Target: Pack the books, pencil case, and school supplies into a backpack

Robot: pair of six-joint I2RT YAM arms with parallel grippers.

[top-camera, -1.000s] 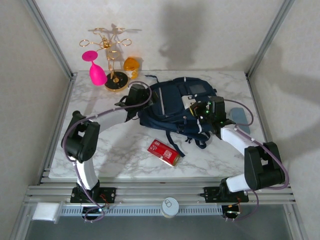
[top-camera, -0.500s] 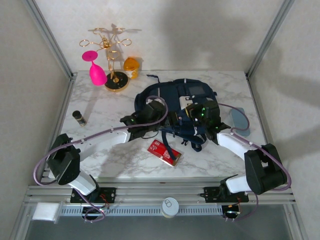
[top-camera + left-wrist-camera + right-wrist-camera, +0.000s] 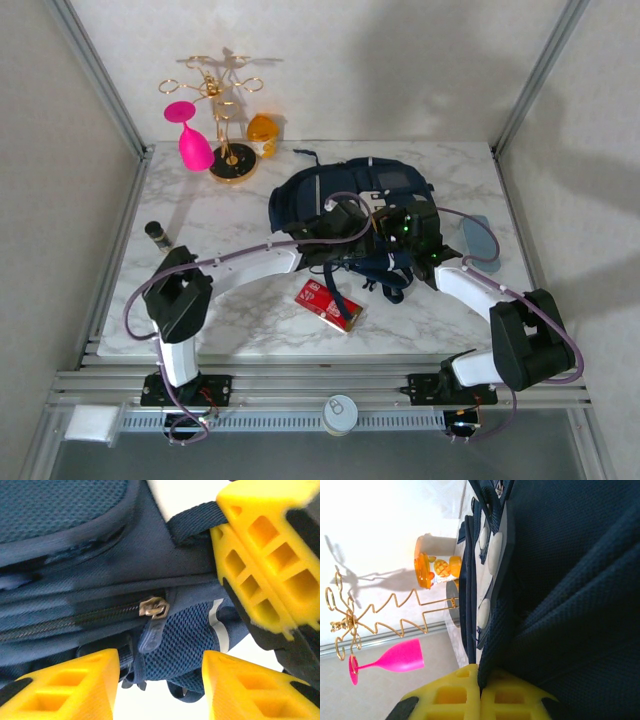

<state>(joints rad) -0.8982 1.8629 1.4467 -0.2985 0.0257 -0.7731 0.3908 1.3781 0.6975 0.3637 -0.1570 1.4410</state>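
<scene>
Pinching the backpack (image 3: 570,580) fabric, the right claw (image 3: 480,682) is clenched; the left claw (image 3: 160,672) hangs released, facing the zipper pull (image 3: 152,615).

At the upper left of the overhead frame we see a gold wire stand (image 3: 222,90) on a dark round base. A pink goblet (image 3: 192,140) sits foot up just left of it, and an orange cup (image 3: 262,130) sits just right. A short black cylinder (image 3: 157,235) stands apart near the left edge of the marble table (image 3: 230,320).

Left jaws apart, right seemingly clamped
</scene>
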